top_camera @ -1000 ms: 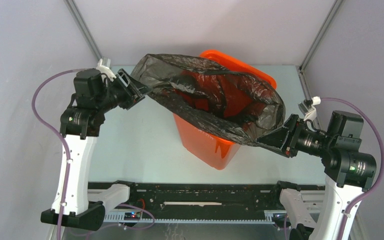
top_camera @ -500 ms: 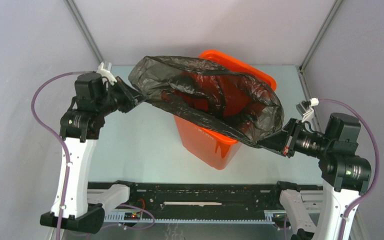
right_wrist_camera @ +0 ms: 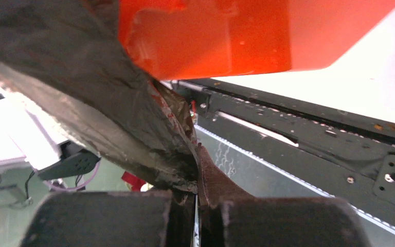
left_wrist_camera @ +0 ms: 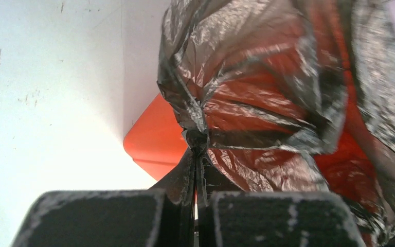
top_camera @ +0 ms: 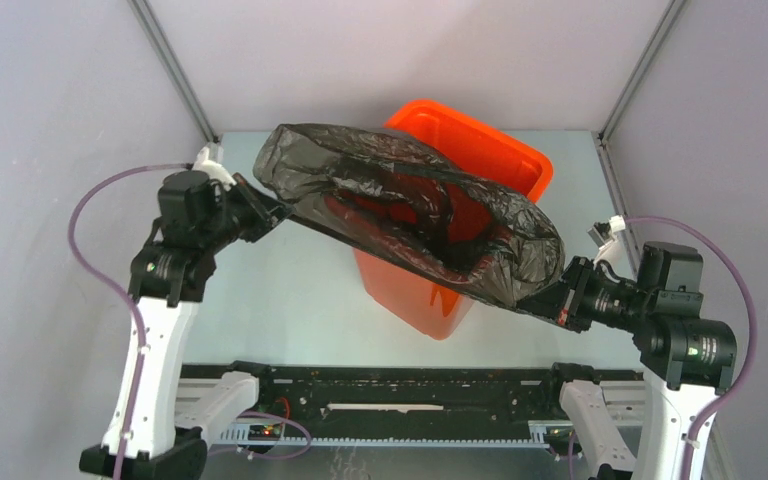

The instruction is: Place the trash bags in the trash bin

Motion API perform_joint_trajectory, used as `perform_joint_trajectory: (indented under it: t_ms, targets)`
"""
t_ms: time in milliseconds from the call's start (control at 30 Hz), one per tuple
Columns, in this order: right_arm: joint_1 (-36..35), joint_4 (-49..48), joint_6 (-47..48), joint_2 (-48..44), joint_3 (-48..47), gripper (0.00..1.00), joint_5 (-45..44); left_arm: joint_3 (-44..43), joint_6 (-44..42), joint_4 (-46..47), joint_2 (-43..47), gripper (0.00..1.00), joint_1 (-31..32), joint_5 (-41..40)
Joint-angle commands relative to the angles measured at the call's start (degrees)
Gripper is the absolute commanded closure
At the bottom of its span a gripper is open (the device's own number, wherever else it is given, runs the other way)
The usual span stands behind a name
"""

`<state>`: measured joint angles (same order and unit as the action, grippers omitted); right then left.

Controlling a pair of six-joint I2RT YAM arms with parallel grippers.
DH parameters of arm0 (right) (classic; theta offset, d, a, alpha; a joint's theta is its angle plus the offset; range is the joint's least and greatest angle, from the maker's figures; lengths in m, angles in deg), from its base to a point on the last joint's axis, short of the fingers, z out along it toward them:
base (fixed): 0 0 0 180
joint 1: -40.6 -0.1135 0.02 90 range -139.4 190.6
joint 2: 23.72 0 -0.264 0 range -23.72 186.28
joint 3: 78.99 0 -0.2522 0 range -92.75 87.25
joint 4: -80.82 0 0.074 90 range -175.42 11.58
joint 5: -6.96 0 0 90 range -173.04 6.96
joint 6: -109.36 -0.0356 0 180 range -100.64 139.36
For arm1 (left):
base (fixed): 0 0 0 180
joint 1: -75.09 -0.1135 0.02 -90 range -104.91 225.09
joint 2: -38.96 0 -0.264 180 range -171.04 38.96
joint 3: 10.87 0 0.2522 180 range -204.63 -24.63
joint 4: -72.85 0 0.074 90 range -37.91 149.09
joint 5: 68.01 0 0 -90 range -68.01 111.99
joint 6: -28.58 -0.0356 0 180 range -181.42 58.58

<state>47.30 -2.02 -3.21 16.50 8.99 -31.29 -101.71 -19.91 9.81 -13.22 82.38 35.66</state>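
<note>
The black, glossy trash bag (top_camera: 410, 215) hangs stretched over the orange trash bin (top_camera: 465, 150), its mouth spread wider than the bin's rim. At the bag's left end my left gripper (top_camera: 272, 208) is shut on a pinch of its edge. The same pinch shows in the left wrist view as bunched film of the bag (left_wrist_camera: 267, 98) between the left gripper's (left_wrist_camera: 196, 154) closed jaws, with the bin (left_wrist_camera: 151, 139) behind. My right gripper (top_camera: 545, 300) is shut on the bag's right end. In the right wrist view the bag (right_wrist_camera: 82, 92) runs into the right gripper (right_wrist_camera: 198, 177), below the bin's wall (right_wrist_camera: 226, 36).
The bin stands on a pale green table (top_camera: 270, 290) between grey walls. A black rail (top_camera: 390, 385) with the arm bases runs along the near edge. Metal posts (top_camera: 175, 65) stand at the back corners.
Both grippers have shut on the bag's edge. The right gripper has dropped toward the near edge and the left has shifted slightly nearer, pulling the bag's mouth lower and flatter over the bin.
</note>
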Motion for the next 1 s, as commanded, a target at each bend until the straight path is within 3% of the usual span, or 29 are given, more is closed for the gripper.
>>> perform_joint_trajectory:
  t_ms: [0,100,300,400,633,800,867,967]
  targets:
    - [-0.3,-2.7,0.7,0.3,2.4,1.0,-12.1,3.6,-0.6,9.8,-3.3,1.0,0.0,-3.4]
    - [-0.2,-8.6,-1.2,1.3,3.5,0.96,-15.3,2.5,0.4,13.5,-6.6,1.0,0.3,-2.9]
    - [0.3,-13.3,-1.5,3.6,2.9,0.78,-20.6,0.5,-0.8,13.9,-12.9,0.95,3.5,-1.6]
    - [0.4,-11.6,-0.7,4.1,0.7,0.64,-20.5,-0.6,-2.3,13.6,-12.9,0.83,3.8,-2.4]
    - [0.4,-6.0,5.5,2.0,-12.7,0.29,-24.0,-1.5,-0.8,15.3,-14.1,0.8,4.1,0.5]
    - [0.2,-4.8,9.6,6.8,-26.9,0.28,-20.4,-0.9,-1.2,15.2,-13.9,0.8,4.6,0.2]
    - [-0.2,-10.8,10.7,7.5,-28.9,0.28,-14.2,-0.4,-1.5,15.3,-14.1,0.8,4.6,0.0]
    - [-0.5,-27.6,6.8,7.2,-21.7,0.26,-6.4,-0.6,-0.7,15.6,-15.5,0.81,4.6,1.8]
